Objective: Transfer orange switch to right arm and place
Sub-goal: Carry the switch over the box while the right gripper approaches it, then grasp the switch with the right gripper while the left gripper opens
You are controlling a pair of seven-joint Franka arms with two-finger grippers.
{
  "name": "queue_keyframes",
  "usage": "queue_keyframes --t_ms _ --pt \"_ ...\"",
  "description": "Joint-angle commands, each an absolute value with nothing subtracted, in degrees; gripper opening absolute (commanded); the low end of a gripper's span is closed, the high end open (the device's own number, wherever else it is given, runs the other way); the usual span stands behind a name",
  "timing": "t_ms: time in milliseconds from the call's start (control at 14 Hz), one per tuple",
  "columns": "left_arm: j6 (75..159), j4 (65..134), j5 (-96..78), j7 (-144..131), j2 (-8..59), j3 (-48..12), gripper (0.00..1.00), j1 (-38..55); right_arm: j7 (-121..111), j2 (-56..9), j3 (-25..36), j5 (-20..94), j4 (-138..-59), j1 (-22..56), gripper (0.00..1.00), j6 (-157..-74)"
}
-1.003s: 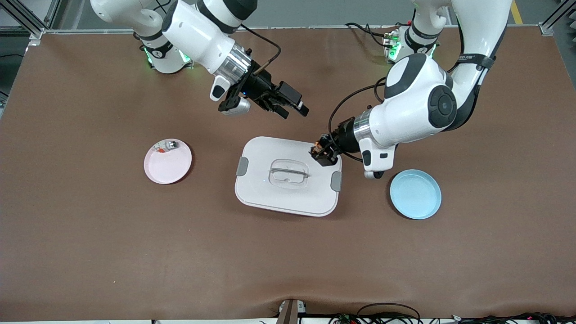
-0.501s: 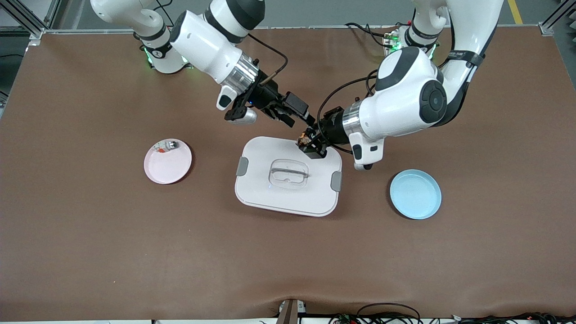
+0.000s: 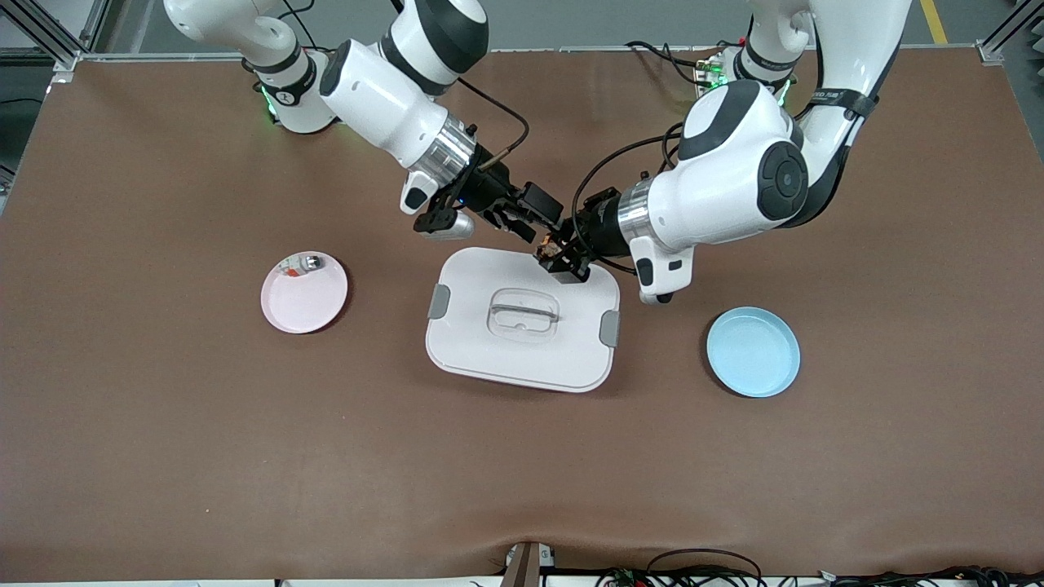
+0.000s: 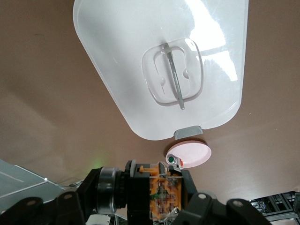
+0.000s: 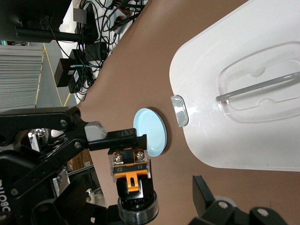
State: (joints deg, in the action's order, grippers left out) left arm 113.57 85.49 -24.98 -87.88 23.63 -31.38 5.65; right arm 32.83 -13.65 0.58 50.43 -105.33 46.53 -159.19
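The orange switch (image 3: 550, 248) is a small black box with an orange part and a silver-ringed round end. My left gripper (image 3: 563, 262) is shut on it and holds it over the edge of the white lid nearest the robots' bases. It also shows in the left wrist view (image 4: 161, 193) and in the right wrist view (image 5: 129, 165). My right gripper (image 3: 532, 225) is open right beside it. In the right wrist view, the right gripper (image 5: 140, 208) has its fingers apart on either side of the switch's round end, not touching it.
A white rectangular lid (image 3: 489, 359) with grey clips and a clear handle lies mid-table. A pink plate (image 3: 303, 306) toward the right arm's end holds a small silvery piece (image 3: 308, 262). A blue plate (image 3: 753, 352) lies toward the left arm's end.
My left gripper carried the switch toward the right arm's end, along the lid's edge. My right gripper came down and closer until its open fingers flank the switch.
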Motion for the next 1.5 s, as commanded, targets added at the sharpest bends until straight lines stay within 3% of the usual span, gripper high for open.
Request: queue_keyframes --t_ms 0,143,215,358,430,1003,1433 --pt "112.3 83.8 -26.1 -88.8 24.3 -31.6 0.0 6.0 31.9 -15.6 0.8 50.9 -103.0 46.9 1.0 -159.5" --pt "112.3 83.7 -26.8 -89.4 24.3 -31.6 0.0 7.0 31.9 -16.3 0.8 50.9 -102.3 47.0 0.97 -159.5" --pt "112.3 83.7 -26.9 -89.5 24.3 -31.6 0.0 7.0 31.9 -16.3 0.8 50.9 -102.0 46.9 0.75 -159.5" --pt "112.3 83.5 -27.0 -89.6 24.3 -31.6 0.0 7.1 31.7 -16.4 0.8 50.9 -101.9 46.8 0.45 -159.5" --pt "112.3 83.1 -27.0 -89.8 24.3 -31.6 0.0 7.6 31.7 -16.4 0.8 50.9 -101.9 46.8 0.38 -159.5" --pt "112.4 82.0 -27.0 -90.2 25.7 -31.6 0.0 7.8 31.9 -15.4 1.0 50.9 -102.7 46.2 0.39 -158.5" --pt "112.4 82.0 -27.0 -90.1 25.8 -31.6 0.0 7.8 32.1 -11.4 1.2 50.9 -104.4 44.8 0.4 -152.8"
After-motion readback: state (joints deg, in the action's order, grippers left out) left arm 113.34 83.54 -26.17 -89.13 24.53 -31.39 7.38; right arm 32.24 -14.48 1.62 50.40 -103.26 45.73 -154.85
